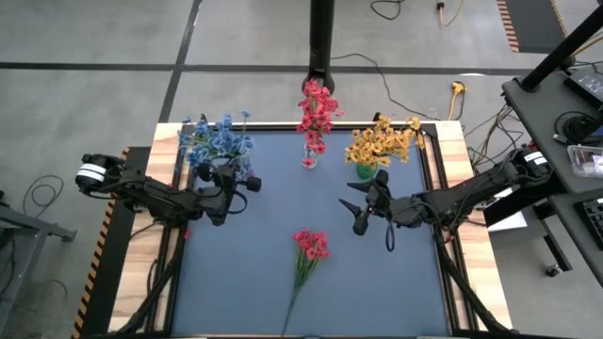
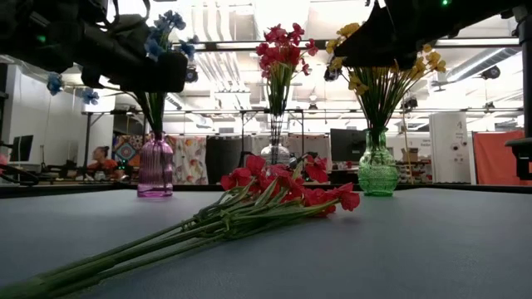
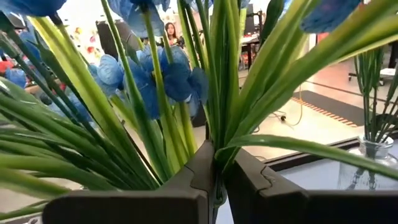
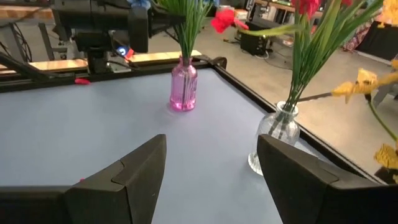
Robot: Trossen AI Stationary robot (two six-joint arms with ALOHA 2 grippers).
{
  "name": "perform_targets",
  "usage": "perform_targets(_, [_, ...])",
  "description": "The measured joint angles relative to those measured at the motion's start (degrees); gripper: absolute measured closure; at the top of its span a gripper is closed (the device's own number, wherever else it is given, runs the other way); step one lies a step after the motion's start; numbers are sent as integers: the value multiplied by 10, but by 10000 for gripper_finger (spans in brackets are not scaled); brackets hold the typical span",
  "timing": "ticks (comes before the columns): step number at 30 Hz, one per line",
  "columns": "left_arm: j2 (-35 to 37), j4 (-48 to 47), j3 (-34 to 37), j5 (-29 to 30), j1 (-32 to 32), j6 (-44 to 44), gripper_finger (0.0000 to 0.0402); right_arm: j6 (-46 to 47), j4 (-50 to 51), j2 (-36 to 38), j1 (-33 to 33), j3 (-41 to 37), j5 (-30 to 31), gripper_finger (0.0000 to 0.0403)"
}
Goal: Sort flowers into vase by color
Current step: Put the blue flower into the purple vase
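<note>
Left pincer [image 3: 214,180] pinches blue flowers' [image 3: 155,74] green stems.

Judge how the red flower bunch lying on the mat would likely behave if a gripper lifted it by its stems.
The red flower bunch would probably droop, since its stems are long and thin. It looks light. Its several loose stems might splay or slip unless gripped together; the open right gripper hangs nearby.
</note>
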State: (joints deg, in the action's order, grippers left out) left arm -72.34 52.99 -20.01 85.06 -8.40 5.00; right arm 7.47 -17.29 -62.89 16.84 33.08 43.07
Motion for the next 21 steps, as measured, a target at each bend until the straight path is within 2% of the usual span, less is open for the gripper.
perform_targets(4, [0, -1, 0, 0, 0, -2, 391, 10, 9, 0, 0, 0, 0, 158])
perform_targets(11, [0, -17, 9, -1, 0, -54, 391, 10, 9, 0, 0, 0, 0, 158])
perform_targets(21, [0, -36, 16, -1, 0, -62, 381, 9, 9, 0, 0, 0, 0, 158])
